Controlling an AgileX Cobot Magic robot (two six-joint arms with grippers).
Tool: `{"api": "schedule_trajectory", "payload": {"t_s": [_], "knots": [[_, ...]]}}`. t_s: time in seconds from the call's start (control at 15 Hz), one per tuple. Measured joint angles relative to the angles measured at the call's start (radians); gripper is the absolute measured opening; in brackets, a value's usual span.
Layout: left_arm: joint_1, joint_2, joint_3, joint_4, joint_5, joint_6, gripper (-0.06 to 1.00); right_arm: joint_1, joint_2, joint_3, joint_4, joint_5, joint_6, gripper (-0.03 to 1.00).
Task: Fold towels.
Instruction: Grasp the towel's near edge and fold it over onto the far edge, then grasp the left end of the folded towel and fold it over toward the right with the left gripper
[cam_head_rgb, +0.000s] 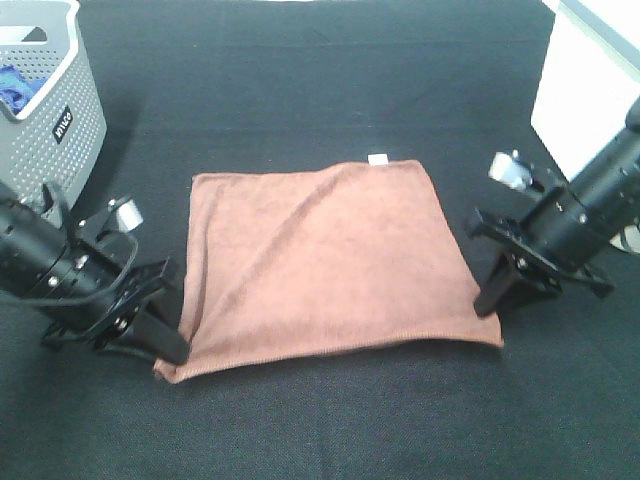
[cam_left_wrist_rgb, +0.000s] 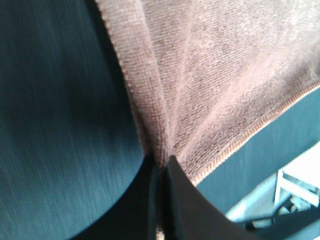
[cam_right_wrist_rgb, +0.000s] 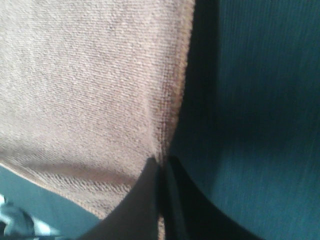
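The towel (cam_head_rgb: 320, 260), a reddish-brown square, lies spread nearly flat at the middle of the black table (cam_head_rgb: 300, 80) in the high view, with its small white tag (cam_head_rgb: 378, 159) on the hem that faces the table's far edge. The left gripper (cam_head_rgb: 170, 350) sits at the towel's near-left corner and the right gripper (cam_head_rgb: 487, 305) at its right hem, close to the near-right corner; both reach in low from the table's left and right sides. A grey basket (cam_head_rgb: 60, 110) holding a blue cloth (cam_head_rgb: 15, 85) stands at the far-left corner of the table, well apart from the towel. In the left wrist view the left gripper (cam_left_wrist_rgb: 162, 170) is clenched on the towel (cam_left_wrist_rgb: 215, 75): the jaws meet with the cloth pinched between them, and creases fan out from the pinch across the fabric. In the right wrist view the right gripper (cam_right_wrist_rgb: 162, 162) is likewise clamped on the towel (cam_right_wrist_rgb: 85, 75), its jaws pressed together on the stitched hem, with the cloth spreading away to one side and bare table on the other.
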Motion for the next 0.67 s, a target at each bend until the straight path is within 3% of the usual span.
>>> {"api": "schedule_trajectory", "payload": {"t_s": [0.4, 0.67], "knots": [[0.000, -0.058, -0.042, 0.005, -0.024, -0.014, 0.00, 0.003, -0.012, -0.058, -0.020, -0.014, -0.008, 0.00], [0.000, -0.057, -0.217, 0.121, -0.111, -0.144, 0.00, 0.003, 0.032, -0.340, -0.018, -0.020, -0.013, 0.00]]}}
